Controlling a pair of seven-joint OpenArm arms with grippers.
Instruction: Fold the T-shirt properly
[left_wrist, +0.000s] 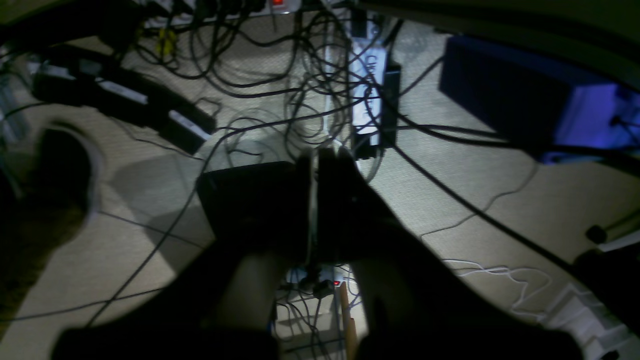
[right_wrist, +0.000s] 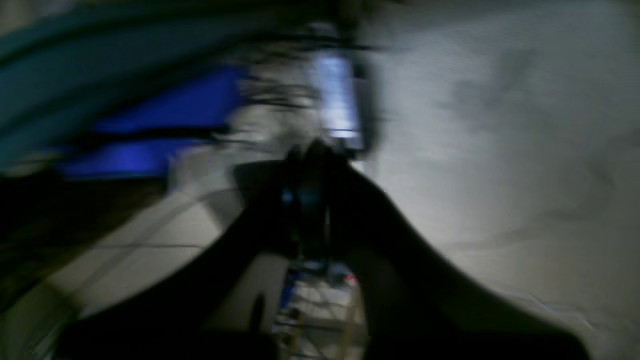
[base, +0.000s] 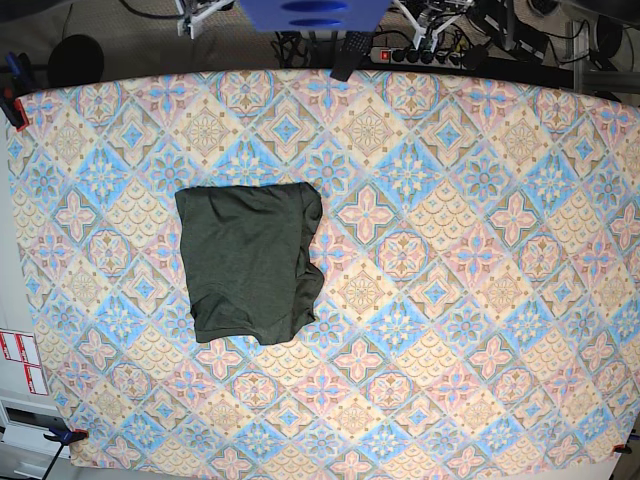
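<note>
The T-shirt (base: 250, 260) lay folded into a compact block on the patterned cloth (base: 470, 250), well away from any fingers; the left gripper (left_wrist: 315, 165) and right gripper (right_wrist: 312, 155) were pinched closed on nothing, likely parked because folding looked finished.

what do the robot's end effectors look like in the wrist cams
Both appear as dark, near-black silhouettes. The left end effector has two flat fingers widening toward the camera into a broad forked base. The right end effector has the same shape, but that view is blurred. No markings are discernible.
</note>
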